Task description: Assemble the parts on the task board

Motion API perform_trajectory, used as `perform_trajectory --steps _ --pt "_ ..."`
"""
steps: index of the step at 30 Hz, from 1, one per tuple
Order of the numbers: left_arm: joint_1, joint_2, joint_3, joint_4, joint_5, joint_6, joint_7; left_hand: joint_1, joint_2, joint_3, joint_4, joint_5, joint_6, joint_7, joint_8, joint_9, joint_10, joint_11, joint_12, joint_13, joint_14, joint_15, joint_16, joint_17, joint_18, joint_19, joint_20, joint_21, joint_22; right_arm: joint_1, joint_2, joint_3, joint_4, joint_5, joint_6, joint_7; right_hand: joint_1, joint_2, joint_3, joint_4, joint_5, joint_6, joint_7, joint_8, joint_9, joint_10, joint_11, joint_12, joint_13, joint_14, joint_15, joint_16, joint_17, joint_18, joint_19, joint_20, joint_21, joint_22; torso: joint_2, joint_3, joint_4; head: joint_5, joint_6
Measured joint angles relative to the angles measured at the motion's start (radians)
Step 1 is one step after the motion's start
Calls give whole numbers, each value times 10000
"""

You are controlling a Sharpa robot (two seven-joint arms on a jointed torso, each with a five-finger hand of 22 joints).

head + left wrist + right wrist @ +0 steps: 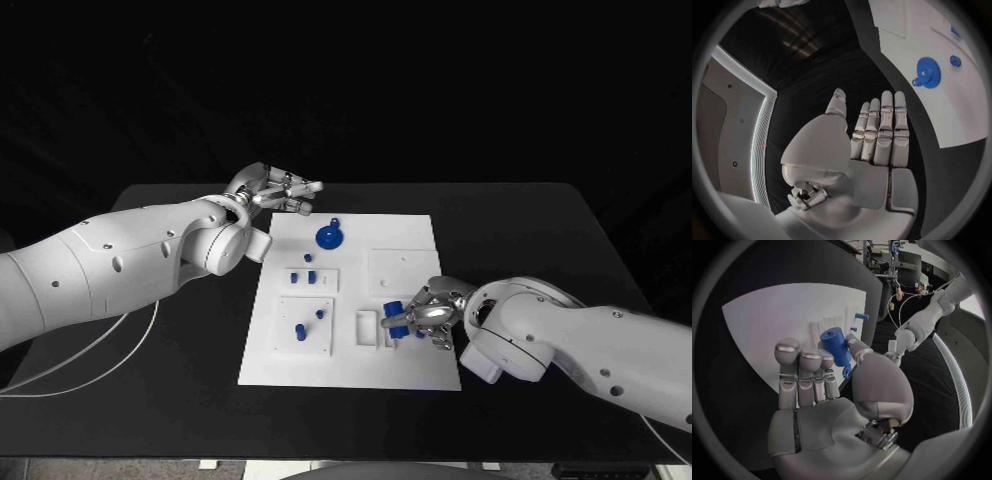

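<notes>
We see the right hand (427, 318) over the near right part of the task board (411, 370), pinching a blue cylinder (835, 345) between thumb and fingers. The left hand (274, 190) hovers off the board's far left corner, fingers straight and holding nothing. A blue gear (330, 237) lies near that corner.

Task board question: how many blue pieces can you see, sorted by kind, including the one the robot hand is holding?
blue gear: 1
small blue parts on the task board: 7
blue cylinder, held by the right robot hand: 1
Total: 9 plainly visible; whether that robot hand hides any more cannot be told.
</notes>
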Motion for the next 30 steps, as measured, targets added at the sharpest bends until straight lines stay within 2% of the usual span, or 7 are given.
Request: perform_trajectory --steps 4,7,13,23,30 --pt "0 4 -2 1 0 4 -15 0 0 0 0 -1 0 0 0 0 0 0 0 0 36 -35 0 0 0 0 0 0 -11 63 96 7 -39 12 99 -64 -36 -19 -98 97 -75 6 -6 0 0 0 0 -68 -41 0 0 6 0 1 0 0 0 0 0 -6 -9 23 -2" --pt "1 20 -2 1 0 12 -28 0 0 0 0 -1 0 0 0 -1 0 0 0 0 35 -35 0 0 0 0 1 0 -20 119 207 -6 -151 -9 307 -138 -152 47 -142 244 -309 14 -13 1 -14 1 1 -146 -90 0 0 6 -4 1 0 0 0 1 -1 -12 -15 35 -3" --pt "1 42 -4 1 0 36 -49 0 0 0 0 -1 0 0 0 -2 0 0 0 0 35 -35 0 -1 1 0 0 0 -32 174 414 -67 -318 -219 701 -253 -194 10 -119 374 -335 50 -7 1 -30 2 1 -146 -130 0 1 6 54 2 0 0 0 8 -4 -12 -17 46 6" --pt "2 65 -11 -5 -1 72 -81 0 0 0 0 -1 0 0 0 -2 -37 37 0 -1 35 -35 0 10 1 -1 1 0 -61 292 827 -275 -584 -786 1083 -328 -277 -70 -123 656 -335 135 -61 29 -10 6 3 -185 -187 2 2 6 99 8 0 0 0 7 9 0 -5 57 11" --pt "2 57 -13 2 -1 89 -101 0 0 0 0 -2 0 0 0 -3 -37 36 0 -1 35 -35 0 9 2 -1 0 0 -61 325 1033 -328 -685 -1202 1092 -365 -301 -95 -108 773 -336 231 -111 87 -9 25 19 -185 -193 18 15 6 144 8 0 0 43 6 22 2 1 85 -1"
